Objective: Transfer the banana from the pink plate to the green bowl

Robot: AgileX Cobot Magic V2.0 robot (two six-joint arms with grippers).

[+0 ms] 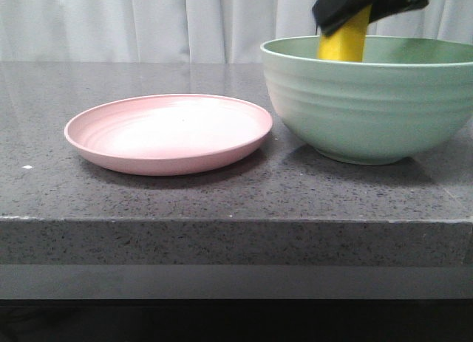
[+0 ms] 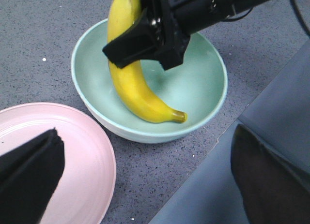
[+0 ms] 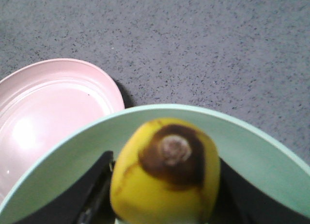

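The banana point(image 1: 344, 38) hangs steeply inside the green bowl point(image 1: 369, 105) at the table's right, with only its upper part above the rim. My right gripper point(image 1: 362, 6) is shut on the banana's upper half. In the left wrist view the banana point(image 2: 133, 83) curves down from the right gripper point(image 2: 150, 40), and its dark tip is low in the bowl point(image 2: 193, 88). I cannot tell if the tip touches. The pink plate point(image 1: 170, 131) lies empty left of the bowl. My left gripper point(image 2: 145, 151) is open and empty, above the gap between the plate point(image 2: 82, 151) and the bowl.
The dark speckled table point(image 1: 222, 202) has its front edge close below the plate and bowl. A white curtain point(image 1: 148, 21) hangs behind. The right wrist view looks down the banana's end point(image 3: 164, 171), with the bowl rim point(image 3: 256, 137) and the plate point(image 3: 53, 112) beyond.
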